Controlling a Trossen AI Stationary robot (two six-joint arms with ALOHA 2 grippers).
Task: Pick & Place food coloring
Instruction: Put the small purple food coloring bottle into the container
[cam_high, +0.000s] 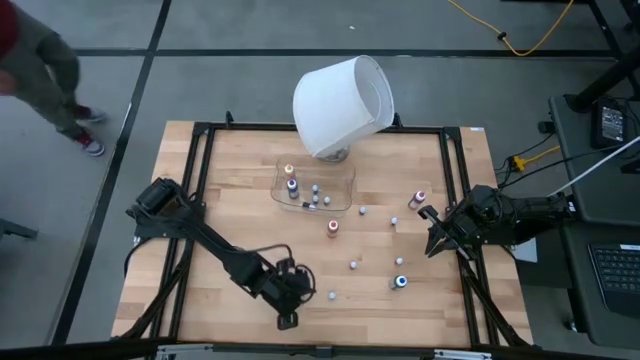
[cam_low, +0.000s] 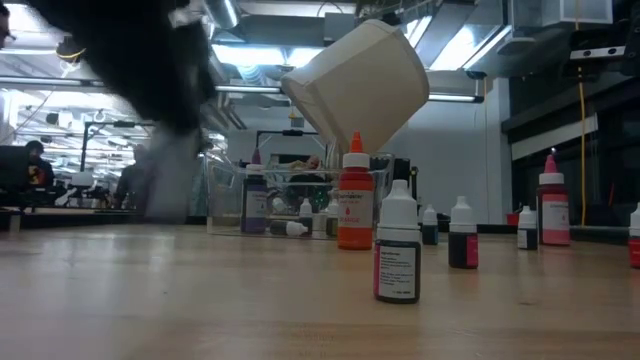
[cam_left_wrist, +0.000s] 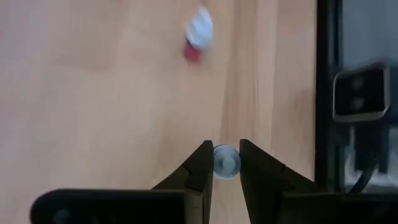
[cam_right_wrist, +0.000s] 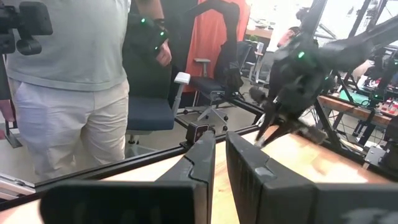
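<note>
- Left gripper (cam_left_wrist: 225, 163) was down near the front edge of the wooden counter (cam_high: 230, 210), fingers clamped on a small whitish-capped bottle (cam_left_wrist: 225, 163) standing upright between them.
- Another white-capped bottle (cam_left_wrist: 198, 34) with a red body stood a bit farther out on the wood, apart from the gripper.
- Right gripper (cam_high: 432, 243) waited over the right side of the counter, its fingers close together with only a thin gap and nothing in them.
- Rest of the food coloring was scattered: an orange bottle (cam_high: 332, 228) mid-counter, a blue-capped one (cam_high: 400, 281) toward the front right, a pink-capped one (cam_high: 418, 199) on the right.
- A few more bottles sat in the clear tray (cam_high: 340, 175), next to the tilted white lampshade (cam_high: 340, 103).
- A person (cam_right_wrist: 68, 74) stood beyond the counter.
</note>
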